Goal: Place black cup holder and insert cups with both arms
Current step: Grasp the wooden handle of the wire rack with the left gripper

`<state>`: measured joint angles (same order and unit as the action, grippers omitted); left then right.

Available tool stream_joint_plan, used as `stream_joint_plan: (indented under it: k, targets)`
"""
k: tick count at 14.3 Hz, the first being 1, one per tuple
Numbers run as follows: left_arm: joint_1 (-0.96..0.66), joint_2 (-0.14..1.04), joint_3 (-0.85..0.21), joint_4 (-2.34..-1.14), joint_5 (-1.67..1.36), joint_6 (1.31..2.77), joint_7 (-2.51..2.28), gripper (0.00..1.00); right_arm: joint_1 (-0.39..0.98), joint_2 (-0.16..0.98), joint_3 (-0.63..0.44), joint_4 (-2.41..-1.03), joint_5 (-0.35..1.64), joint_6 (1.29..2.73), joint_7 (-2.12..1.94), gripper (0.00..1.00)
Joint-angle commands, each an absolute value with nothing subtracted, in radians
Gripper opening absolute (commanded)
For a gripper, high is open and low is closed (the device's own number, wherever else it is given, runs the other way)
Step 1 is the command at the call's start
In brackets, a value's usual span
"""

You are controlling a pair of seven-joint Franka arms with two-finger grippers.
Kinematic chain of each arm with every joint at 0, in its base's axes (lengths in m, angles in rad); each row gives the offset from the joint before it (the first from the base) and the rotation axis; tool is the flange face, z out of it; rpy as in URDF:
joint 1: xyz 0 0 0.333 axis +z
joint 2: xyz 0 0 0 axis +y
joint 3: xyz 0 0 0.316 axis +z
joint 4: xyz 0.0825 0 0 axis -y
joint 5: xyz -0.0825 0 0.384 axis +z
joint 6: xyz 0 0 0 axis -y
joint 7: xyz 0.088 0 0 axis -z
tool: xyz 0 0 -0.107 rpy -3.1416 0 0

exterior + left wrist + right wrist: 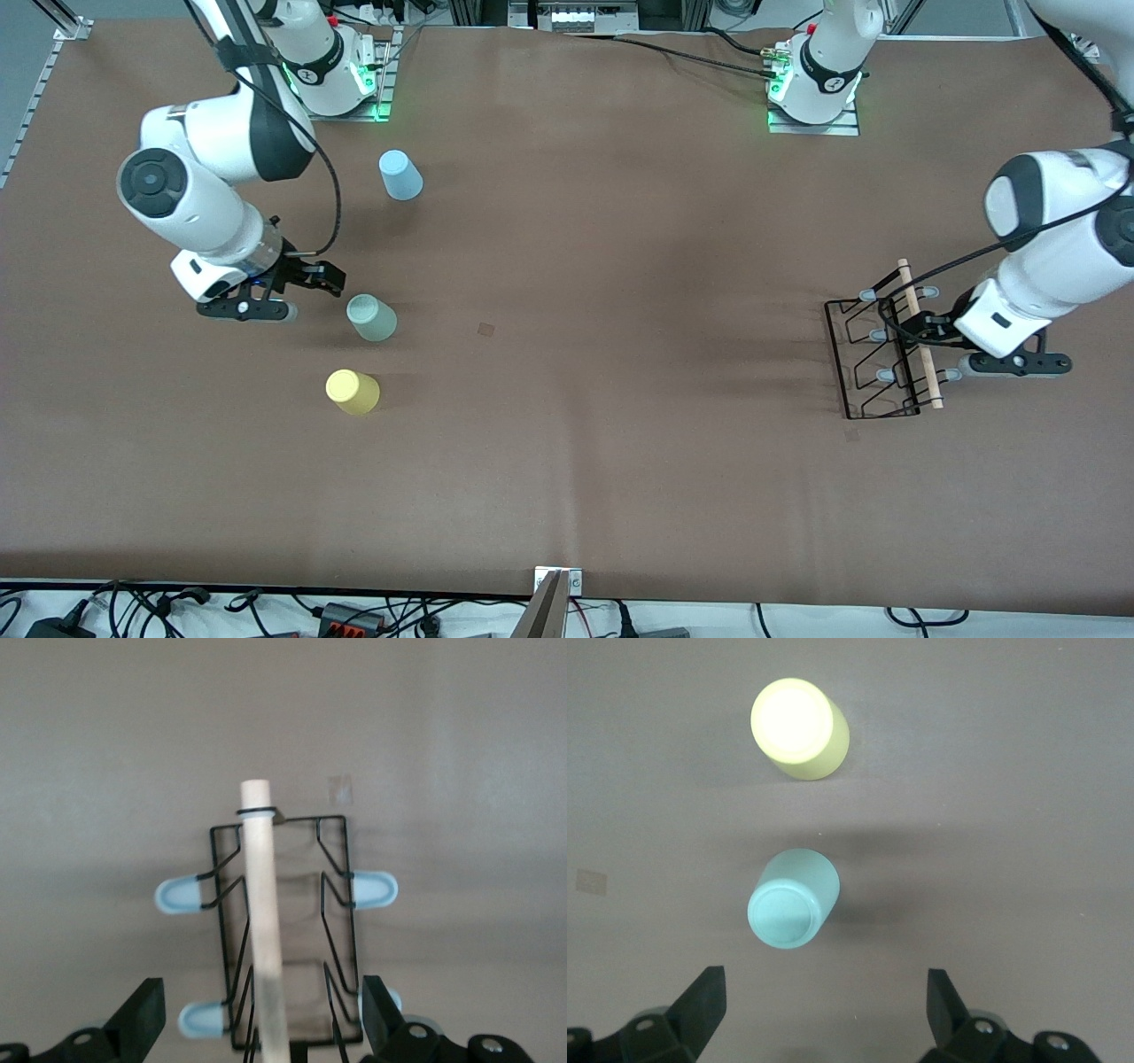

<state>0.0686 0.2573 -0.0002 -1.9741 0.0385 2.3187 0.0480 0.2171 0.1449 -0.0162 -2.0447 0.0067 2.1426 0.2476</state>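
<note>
Rod axis: we see the wooden rod (266, 939) of the black cup holder (873, 363) running lengthwise between the left gripper (261, 1032) fingers, spread apart.
Right gripper (306, 288): spread apart, waiting beside the mint cup (372, 317).

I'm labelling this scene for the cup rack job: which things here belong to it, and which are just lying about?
Belong to the job:
black cup holder
light blue cup
mint green cup
yellow cup
left claw, open over the holder
right claw, open over the mint green cup

Just lying about:
cables and power strips along the table edge nearest the front camera
</note>
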Motion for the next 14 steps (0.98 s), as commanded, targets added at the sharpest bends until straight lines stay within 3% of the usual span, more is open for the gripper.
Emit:
stream_joint_plan:
  k: [1, 5, 12, 14]
  targets:
    - [0.069, 0.236, -0.009, -2.046, 0.057, 2.431, 0.057, 0.97, 0.212, 0.158, -0.014, -2.02, 0.012, 2.114, 0.224, 1.0]
    - [0.072, 0.241, -0.009, -2.065, 0.057, 2.459, 0.055, 0.78, 0.212, 0.158, -0.014, -2.02, 0.012, 2.112, 0.224, 1.0]
    - [0.072, 0.238, -0.008, -2.065, 0.057, 2.451, 0.054, 0.21, 0.21, 0.158, -0.014, -2.022, 0.012, 2.108, 0.224, 1.0]
    - [0.075, 0.235, -0.008, -2.06, 0.057, 2.447, 0.054, 0.11, 0.21, 0.158, -0.014, -2.022, 0.012, 2.108, 0.224, 1.0]
